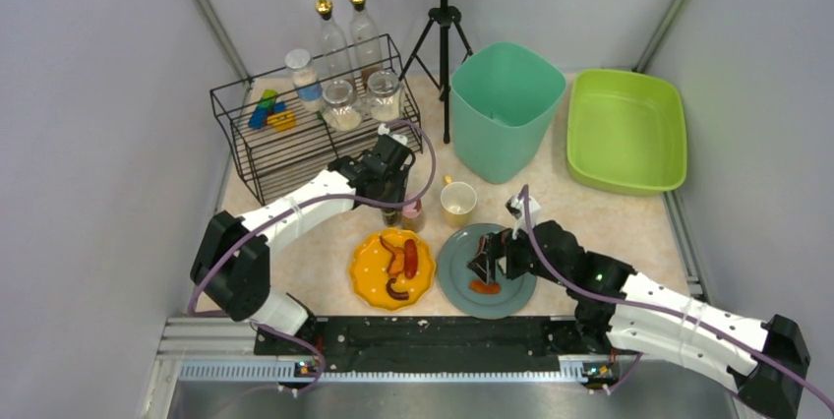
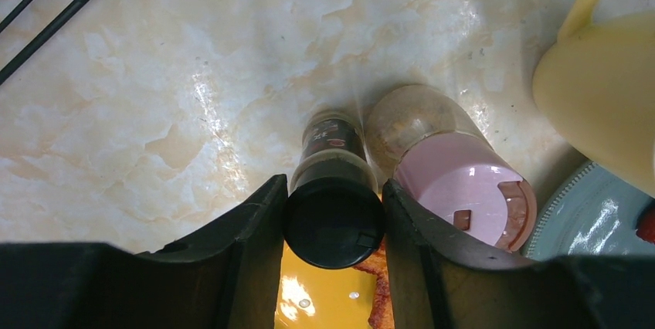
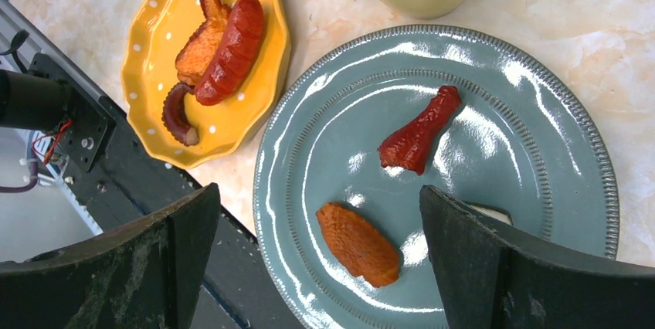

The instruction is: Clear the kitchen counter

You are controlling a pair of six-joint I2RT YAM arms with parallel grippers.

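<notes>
On the kitchen counter [image 1: 610,212] stand a black-lidded spice jar [image 2: 334,221] and a pink-lidded jar [image 2: 463,182], side by side. My left gripper [image 2: 334,184] is shut on the black lid, with a finger pressed against each side. A yellow mug [image 1: 458,201] stands just right of the jars. My right gripper [image 3: 318,190] hangs open over a blue-grey plate [image 3: 347,136]. An orange food piece [image 3: 359,244] lies under the gap between the fingers, and a red piece [image 3: 421,132] lies further in. The yellow plate [image 3: 154,51] holds a sausage [image 3: 232,47] and other scraps.
A black wire rack [image 1: 295,144] with jars and bottles stands at the back left. A teal bin [image 1: 506,109] and a green tub [image 1: 625,129] stand at the back right. A tripod [image 1: 443,45] stands behind them, and a black front rail [image 1: 423,335] runs along the near edge.
</notes>
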